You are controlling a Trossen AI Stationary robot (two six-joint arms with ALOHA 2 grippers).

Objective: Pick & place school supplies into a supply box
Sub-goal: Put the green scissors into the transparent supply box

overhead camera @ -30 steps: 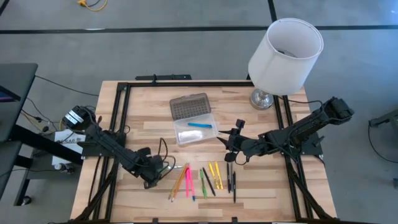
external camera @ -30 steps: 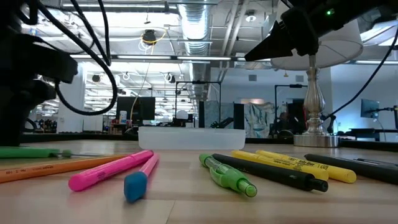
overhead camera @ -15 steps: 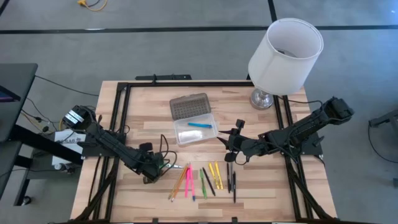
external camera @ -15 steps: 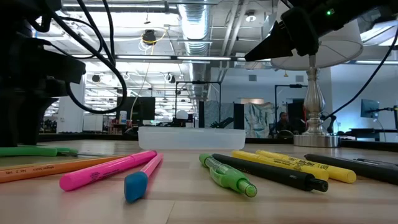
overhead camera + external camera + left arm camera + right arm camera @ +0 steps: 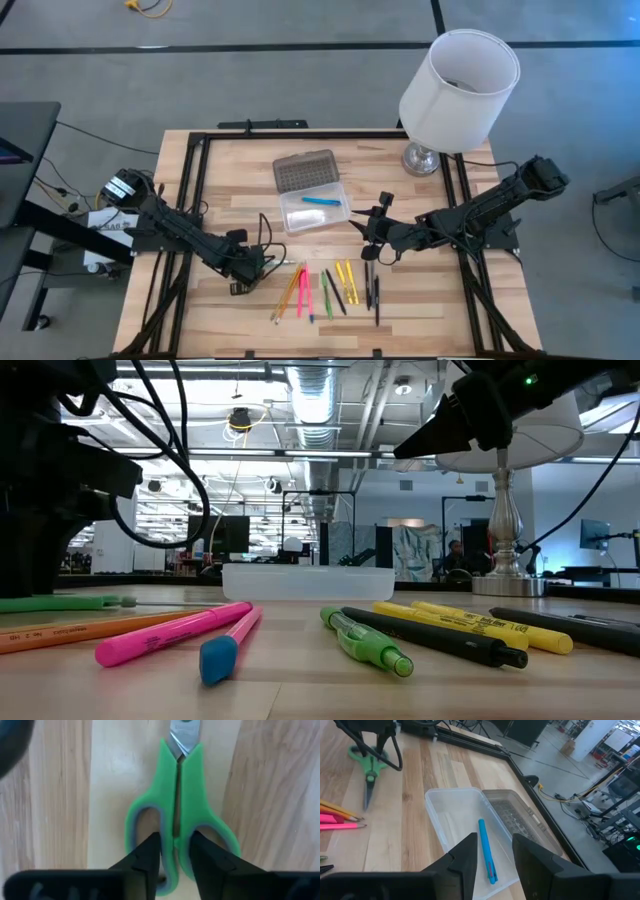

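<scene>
L gripper (image 5: 174, 857) at table's 8 o'clock, fingers pinched narrow on the green scissors (image 5: 178, 815) handles, lying flat on table (image 5: 230, 205). Pens/pencils (image 5: 325, 290) at 6 o'clock. Supply box (image 5: 314, 211), lid open, centre, blue pen (image 5: 487, 851) inside. R gripper (image 5: 490, 862) at 3 o'clock above box, fingers apart, empty.

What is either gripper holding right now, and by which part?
The left gripper is closing on the green scissors at the handle's middle bar, between the loops. The right gripper holds nothing.
</scene>
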